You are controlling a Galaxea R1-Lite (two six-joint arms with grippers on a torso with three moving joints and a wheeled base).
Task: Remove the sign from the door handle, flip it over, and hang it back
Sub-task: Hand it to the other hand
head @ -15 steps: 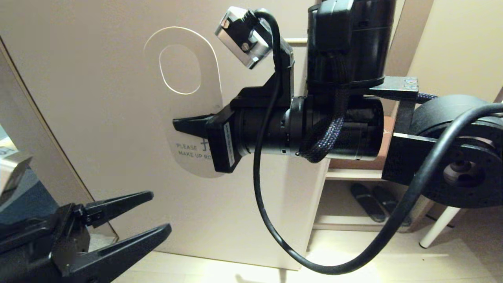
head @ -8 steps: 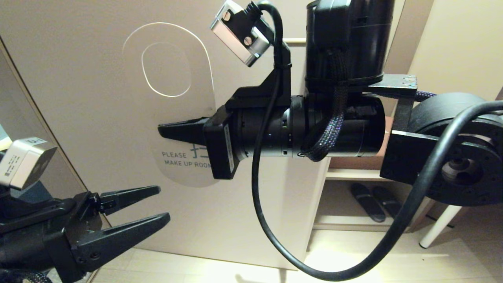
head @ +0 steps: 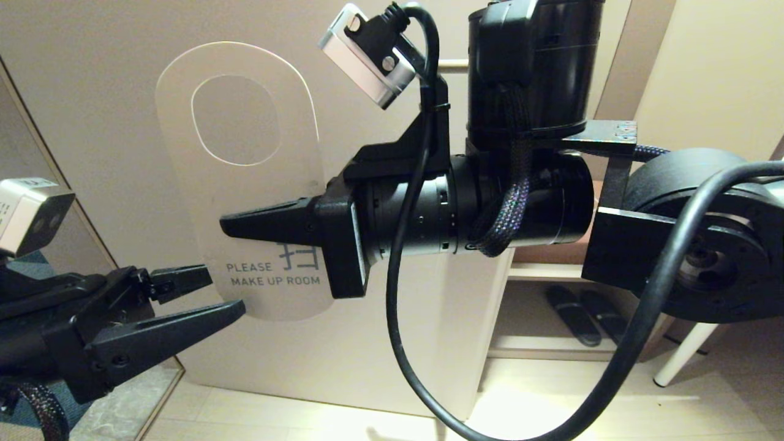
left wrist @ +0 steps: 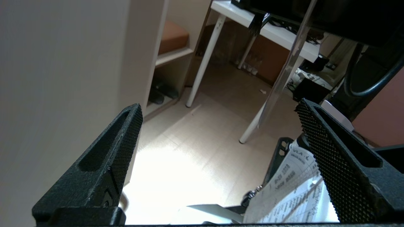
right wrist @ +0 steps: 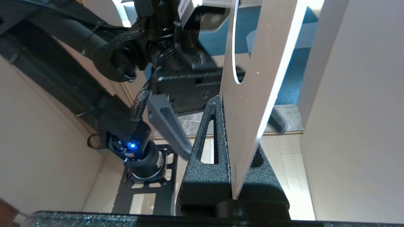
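Note:
The sign (head: 245, 184) is off the door and upright in front of it, its white "PLEASE MAKE UP ROOM" side facing me. My right gripper (head: 229, 223) is shut on its right edge at mid-height. The right wrist view shows the sign (right wrist: 252, 78) pinched between the right gripper (right wrist: 233, 126) fingers. My left gripper (head: 223, 293) is open at the lower left, one finger behind and one in front of the sign's lower left edge, not closed on it. The left gripper (left wrist: 217, 126) is wide open. I cannot tell if a short pale bar (head: 456, 64) behind the right arm is the door handle.
The beige door (head: 92, 92) fills the background. Right of it is an open shelf with dark slippers (head: 576, 312) and a white table leg (head: 680, 355). A doorway edge (head: 37, 159) stands at the far left. The right arm's cable (head: 398, 306) hangs in a loop.
My right gripper has carried the sign left and slightly down. My left gripper has risen and moved in, so its open fingers now straddle the sign's lower edge.

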